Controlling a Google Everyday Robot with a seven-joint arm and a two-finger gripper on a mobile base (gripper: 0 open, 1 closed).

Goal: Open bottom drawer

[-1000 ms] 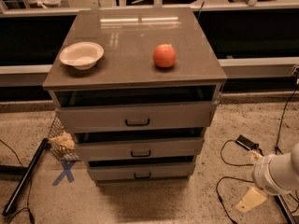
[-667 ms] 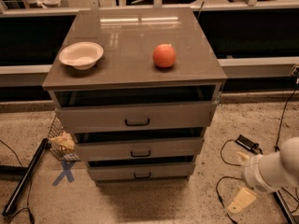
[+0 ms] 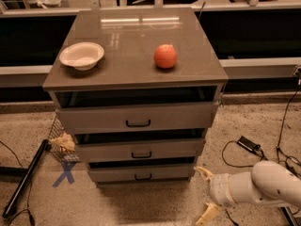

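The bottom drawer [image 3: 141, 173] is the lowest and narrowest grey front of the cabinet, with a small black bar handle [image 3: 143, 176]. It sits closed, its front in line with the cabinet. My gripper [image 3: 205, 194] is low at the right, just beyond the drawer's right end and near the floor. Its two cream fingers [image 3: 203, 173] are spread apart and hold nothing. The white arm [image 3: 263, 185] reaches in from the lower right.
A middle drawer [image 3: 140, 149] and a tall top drawer [image 3: 137, 117] sit above. A white bowl [image 3: 82, 55] and an orange fruit [image 3: 165, 56] rest on the cabinet top [image 3: 136, 36]. A wire basket [image 3: 61, 144], a black pole [image 3: 24, 178], a blue X [image 3: 65, 173] and cables [image 3: 248, 145] lie on the floor.
The arm has moved left and down, bringing the gripper from the far lower right to just beside the bottom drawer's right end. The drawers have not moved.
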